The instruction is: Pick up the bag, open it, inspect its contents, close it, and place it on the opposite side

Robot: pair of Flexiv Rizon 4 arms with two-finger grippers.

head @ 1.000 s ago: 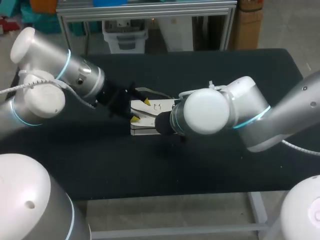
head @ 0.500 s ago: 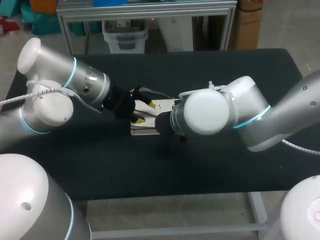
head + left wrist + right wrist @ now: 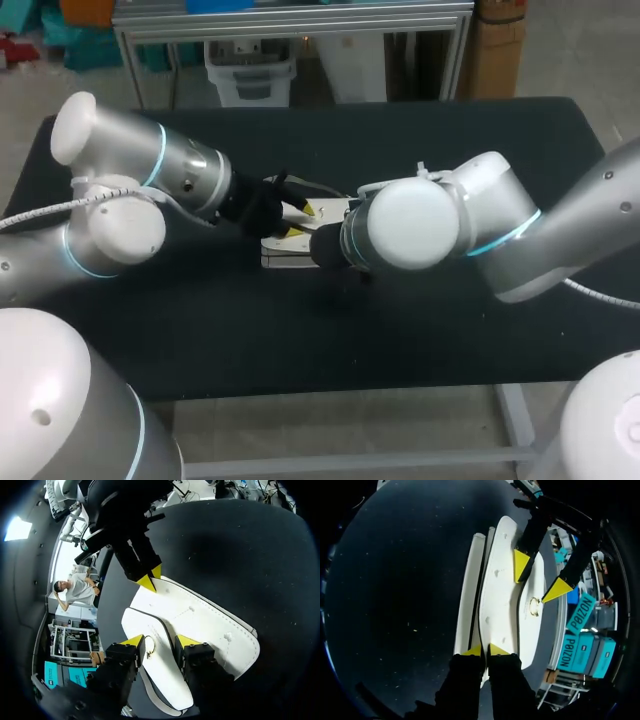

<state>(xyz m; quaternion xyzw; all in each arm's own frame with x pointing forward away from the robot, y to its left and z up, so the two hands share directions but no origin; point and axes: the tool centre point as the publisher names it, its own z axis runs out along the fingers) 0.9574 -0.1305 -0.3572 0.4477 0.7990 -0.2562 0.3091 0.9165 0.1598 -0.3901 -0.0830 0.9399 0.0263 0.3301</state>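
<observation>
Midway across the counter, the white bag lies flat, flap down. The right gripper pinches its edge; the left gripper, fingers spread, straddles the clasp. Opening, inspection, closing and transfer all look undone.

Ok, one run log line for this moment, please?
bag: flat on table | left gripper: open, astride clasp | right gripper: shut on bag edge

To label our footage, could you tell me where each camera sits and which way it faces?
Head view: above, behind, looking down on the table; left arm, right arm show.
Left wrist view: on the left wrist, along the left gripper onto the bag.
Right wrist view: along the right gripper, facing the left gripper.
All share the bag.
</observation>
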